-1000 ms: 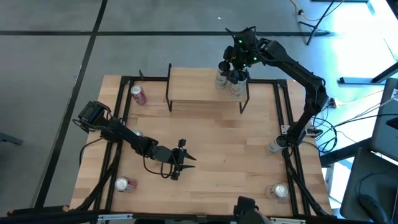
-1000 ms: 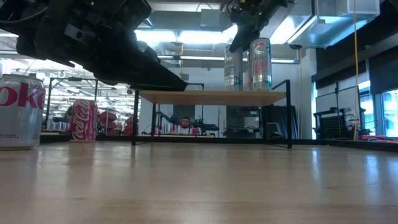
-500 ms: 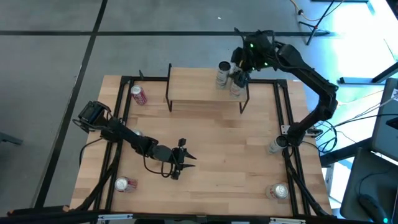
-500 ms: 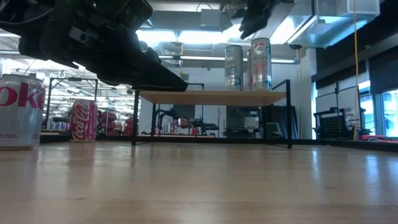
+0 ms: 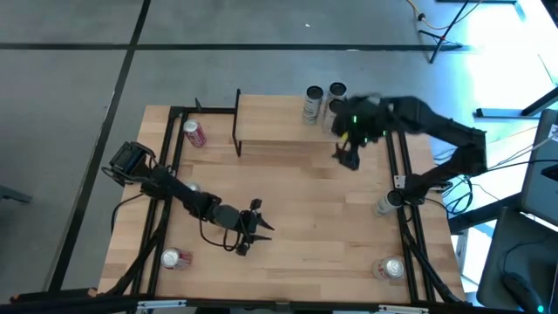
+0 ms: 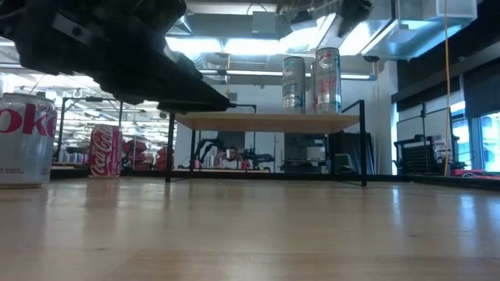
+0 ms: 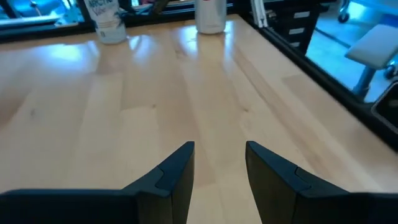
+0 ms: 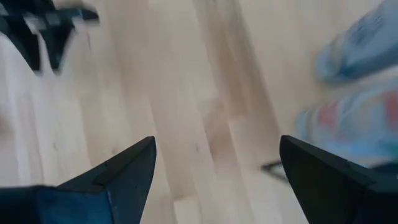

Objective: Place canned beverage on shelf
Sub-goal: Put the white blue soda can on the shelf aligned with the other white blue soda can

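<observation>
The shelf stands at the table's far side; in the low view its plank rests on thin black legs. Three silver cans stand upright on the shelf's right end, two of them side by side in the low view. My right gripper hangs open and empty above the table, just in front of the shelf's right end; its wrist view shows two of the cans blurred to one side. My left gripper is open and empty, low over the table's middle.
A red Coke can is left of the shelf, a can lies at the near left, and two more cans stand by the right edge. A Diet Coke can fills the low view's left.
My right gripper has drawn away from the three cans on the shelf, gone a little right, then swung toward the table's near edge to a spot in front of the shelf's right end. All three cans stay upright on the shelf.
</observation>
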Controlling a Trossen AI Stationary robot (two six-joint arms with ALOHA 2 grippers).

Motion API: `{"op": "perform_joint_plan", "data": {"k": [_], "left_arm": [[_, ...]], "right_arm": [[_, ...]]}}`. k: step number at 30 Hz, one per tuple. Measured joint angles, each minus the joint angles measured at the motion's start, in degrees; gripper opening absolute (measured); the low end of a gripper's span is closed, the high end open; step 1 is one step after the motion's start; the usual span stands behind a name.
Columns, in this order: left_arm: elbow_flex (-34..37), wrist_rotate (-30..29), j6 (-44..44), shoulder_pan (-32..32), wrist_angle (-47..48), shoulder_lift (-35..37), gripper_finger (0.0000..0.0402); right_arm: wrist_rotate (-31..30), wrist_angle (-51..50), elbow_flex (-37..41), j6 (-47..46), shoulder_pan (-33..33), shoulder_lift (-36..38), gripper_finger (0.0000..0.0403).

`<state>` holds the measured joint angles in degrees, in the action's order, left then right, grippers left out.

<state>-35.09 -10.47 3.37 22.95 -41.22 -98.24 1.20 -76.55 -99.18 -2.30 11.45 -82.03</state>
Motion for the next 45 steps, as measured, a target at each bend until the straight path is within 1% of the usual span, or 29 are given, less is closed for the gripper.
{"op": "perform_joint_plan", "data": {"k": [3, 6, 10, 14, 18, 23, 26, 29, 32, 36, 39, 45], "left_arm": [[0.00, -2.72, 1.44, 1.36, 0.00, 0.00, 0.0137], [0.00, -5.57, 2.12, 2.54, -0.08, 0.00, 0.0137], [0.00, -6.72, 2.46, 3.11, -2.14, 0.00, 0.0137], [-0.07, -6.85, 2.61, 3.11, -3.78, 0.00, 0.0137], [-1.12, -6.86, 4.03, 3.14, -3.74, -0.02, 0.0137], [-1.53, -8.16, 4.16, 4.22, -3.47, -0.04, 0.0137], [-1.53, -9.74, 4.08, 5.05, -3.33, -0.04, 0.0137], [-1.53, -9.95, 4.03, 5.49, -3.16, -0.06, 0.0137], [-1.53, -9.99, 4.01, 5.63, -3.16, -0.07, 0.0137], [-1.55, -10.04, 3.98, 5.58, -3.16, -0.07, 0.0137], [-1.55, -10.06, 3.98, 5.58, -3.21, -0.07, 0.0137], [-1.55, -10.12, 3.96, 5.10, -3.43, -0.07, 0.0137]], "right_arm": [[-3.50, -0.38, 7.00, -5.25, -4.58, 3.29, 0.0325], [-5.03, -0.50, 13.38, -11.90, -8.78, 7.67, 0.0325], [-7.86, -2.84, 19.42, -23.50, -14.81, 13.64, 0.0325], [-9.90, -7.88, 21.86, -36.55, -20.92, 18.05, 0.0325], [-11.54, -14.10, 22.06, -49.67, -26.90, 19.57, 0.0325], [-14.29, -13.48, 22.06, -58.41, -32.79, 19.86, 0.0325], [-16.85, -13.53, 22.04, -61.43, -34.94, 19.76, 0.0325], [-16.79, -13.34, 23.13, -63.64, -35.95, 19.65, 0.0325], [-16.66, -13.48, 26.73, -64.53, -35.88, 20.32, 0.0325], [-14.70, -13.66, 33.36, -65.19, -35.86, 21.97, 0.0325], [-13.35, -13.41, 37.52, -64.99, -35.81, 21.86, 0.0325], [-10.93, -13.31, 40.84, -64.99, -35.81, 21.95, 0.0325]]}}
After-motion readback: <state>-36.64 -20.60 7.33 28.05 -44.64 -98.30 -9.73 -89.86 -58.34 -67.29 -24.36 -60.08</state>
